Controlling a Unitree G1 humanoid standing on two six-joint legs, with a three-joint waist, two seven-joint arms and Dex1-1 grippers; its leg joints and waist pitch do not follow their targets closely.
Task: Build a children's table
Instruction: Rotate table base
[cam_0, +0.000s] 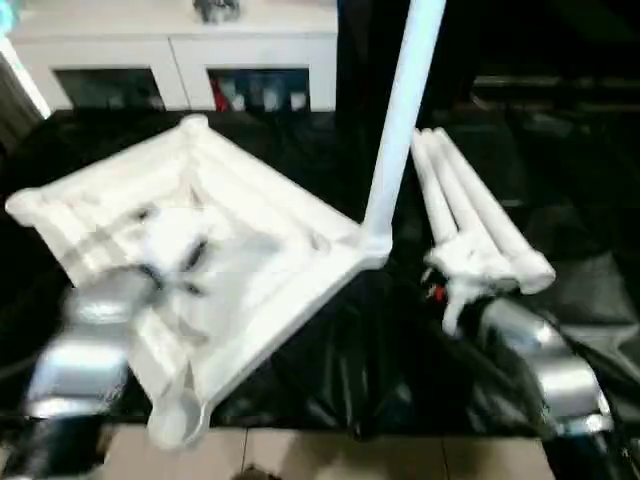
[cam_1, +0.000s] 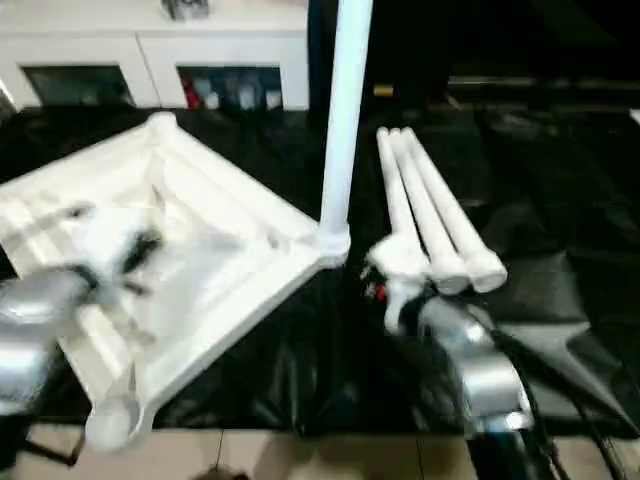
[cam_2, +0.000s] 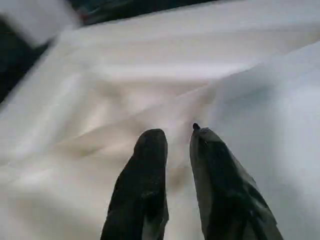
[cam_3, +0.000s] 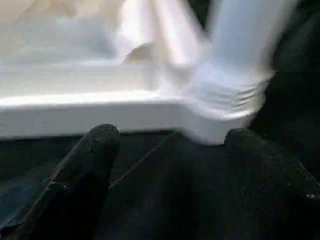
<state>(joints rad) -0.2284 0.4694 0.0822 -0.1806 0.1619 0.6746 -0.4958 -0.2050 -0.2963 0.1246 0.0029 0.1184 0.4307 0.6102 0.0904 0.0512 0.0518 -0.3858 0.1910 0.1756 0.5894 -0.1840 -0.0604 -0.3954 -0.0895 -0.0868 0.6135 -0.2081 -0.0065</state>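
The children's table top (cam_0: 290, 305) lies upside down on black cloth, its ribbed underside facing up. One white leg (cam_0: 400, 110) stands upright in the corner socket (cam_0: 372, 248) nearest the middle. Three more legs (cam_0: 470, 215) lie side by side to its right. My left gripper (cam_2: 177, 137) hovers over the ribbed underside, with its fingers a little apart and nothing between them. My right gripper (cam_3: 172, 145) is wide open just above the cloth. It faces the socket (cam_3: 225, 100) that holds the upright leg, without touching it.
A white cabinet (cam_0: 180, 55) with glass doors stands behind the work. The black cloth (cam_0: 400, 380) covers the work area, and pale floor tiles (cam_0: 330, 455) show along the near edge. The loose legs lie close to my right forearm (cam_0: 545, 370).
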